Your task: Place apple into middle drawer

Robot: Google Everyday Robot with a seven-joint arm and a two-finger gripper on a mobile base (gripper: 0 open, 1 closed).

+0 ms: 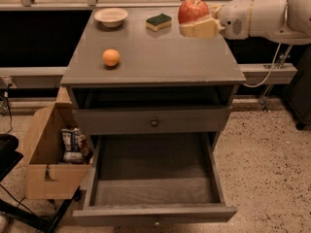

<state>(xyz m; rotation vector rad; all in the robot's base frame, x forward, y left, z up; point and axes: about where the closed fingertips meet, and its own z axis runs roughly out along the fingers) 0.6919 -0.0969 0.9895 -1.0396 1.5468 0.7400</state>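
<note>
My gripper [194, 19] reaches in from the right over the back right of the cabinet top and is shut on the red apple [192, 9], holding it clear above the surface. The middle drawer [155, 178] is pulled fully out at the bottom of the cabinet, its dark floor bare, its small knob [156, 223] at the front edge. The apple is well behind and above the open drawer.
On the grey cabinet top [155, 57] are a small orange fruit [111, 58] at left, a pale bowl [111, 16] at back left and a green-and-yellow sponge [159, 21] beside the apple. The upper knobbed drawer front [154, 122] is closed. A cardboard box [51, 154] stands left of the cabinet.
</note>
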